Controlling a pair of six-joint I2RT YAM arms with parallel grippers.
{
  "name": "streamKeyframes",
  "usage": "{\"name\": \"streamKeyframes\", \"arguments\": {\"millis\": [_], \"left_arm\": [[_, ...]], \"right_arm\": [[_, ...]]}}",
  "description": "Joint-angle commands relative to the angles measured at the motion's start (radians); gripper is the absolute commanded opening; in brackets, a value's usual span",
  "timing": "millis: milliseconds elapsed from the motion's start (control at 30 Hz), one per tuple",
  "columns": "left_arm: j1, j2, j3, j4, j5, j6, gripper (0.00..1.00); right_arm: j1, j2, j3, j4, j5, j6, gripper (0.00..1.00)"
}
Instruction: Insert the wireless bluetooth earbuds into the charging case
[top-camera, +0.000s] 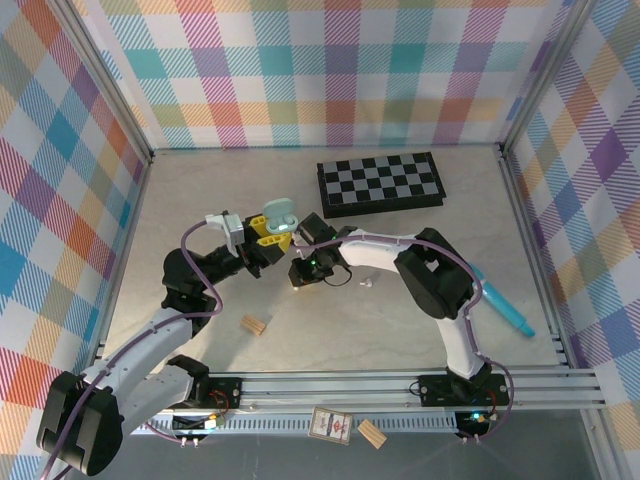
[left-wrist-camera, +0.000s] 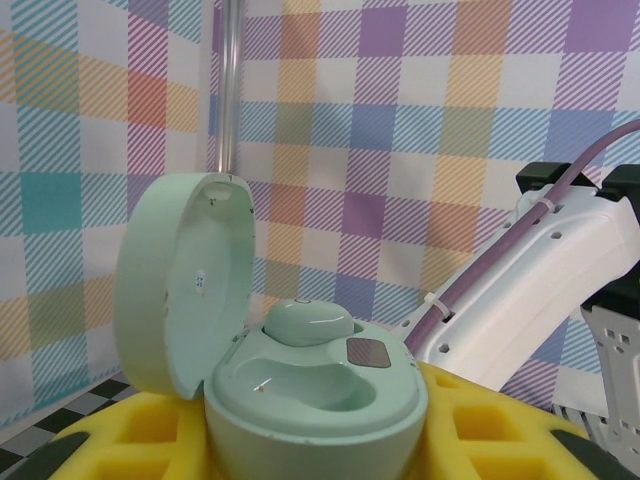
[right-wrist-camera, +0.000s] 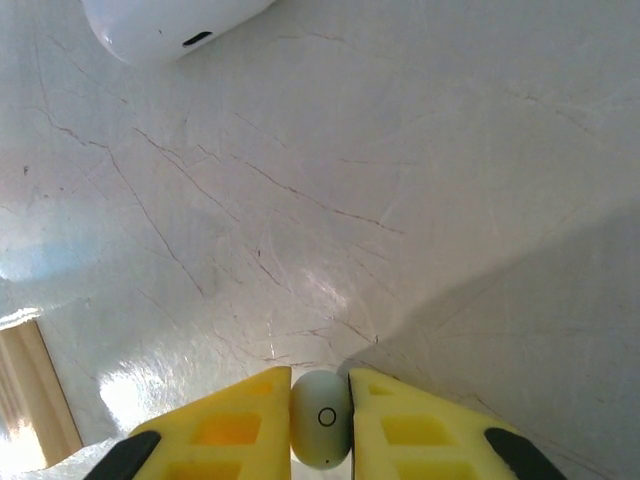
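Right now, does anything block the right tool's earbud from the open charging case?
Nothing visible does. The right tool pinches the pale green earbud; the left tool holds the charging case with its lid swung open and one socket free.

Open pale-green case (left-wrist-camera: 320, 420), bud (left-wrist-camera: 308, 322) apparently inside

The top external camera looked steeply down from above and behind the arm bases at 6 o'clock, far enough back to hold the whole bench (top-camera: 400, 330) and its plaid walls (top-camera: 330, 70). The left wrist camera faced level, very close behind the open charging case (left-wrist-camera: 310, 400), with the walls beyond. The right wrist camera pointed down at the bench from close range, the right end effector (right-wrist-camera: 321, 432) pinching an earbud (right-wrist-camera: 321, 420) at 6 o'clock. The overhead and left wrist views shared the case.
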Motion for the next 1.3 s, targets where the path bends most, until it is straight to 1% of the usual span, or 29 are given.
{"name": "streamKeyframes", "arguments": {"millis": [0, 133, 267, 333, 467, 533, 700, 800, 967, 1267], "left_arm": [[0.010, -0.001, 0.016, 0.028, -0.006, 0.020, 0.27], [0.010, -0.013, 0.017, -0.010, -0.015, 0.059, 0.27], [0.007, -0.044, 0.002, -0.051, -0.068, 0.125, 0.27], [0.003, -0.056, -0.005, -0.076, -0.100, 0.160, 0.27], [-0.005, -0.059, -0.037, -0.037, -0.187, 0.179, 0.27], [-0.013, -0.051, -0.047, -0.021, -0.219, 0.194, 0.27], [-0.061, -0.028, -0.054, -0.053, -0.315, 0.303, 0.27], [-0.113, -0.006, -0.053, -0.087, -0.386, 0.384, 0.27], [-0.186, 0.042, -0.040, -0.119, -0.478, 0.481, 0.27], [-0.253, 0.101, -0.022, -0.124, -0.540, 0.547, 0.27]], "right_arm": [[0.000, -0.093, -0.041, -0.013, 0.074, -0.015, 0.19], [-0.032, -0.204, -0.128, 0.019, 0.128, 0.023, 0.19], [-0.069, -0.346, -0.215, 0.022, 0.196, 0.055, 0.19], [-0.078, -0.424, -0.248, 0.015, 0.249, 0.065, 0.19], [-0.087, -0.571, -0.256, -0.044, 0.328, 0.052, 0.18], [-0.088, -0.630, -0.242, -0.071, 0.338, 0.040, 0.18], [-0.082, -0.744, -0.157, -0.145, 0.282, -0.016, 0.19], [-0.057, -0.776, -0.101, -0.180, 0.279, -0.045, 0.19], [-0.006, -0.784, -0.021, -0.202, 0.287, -0.073, 0.19], [0.065, -0.705, 0.088, -0.184, 0.258, -0.103, 0.19]]}}
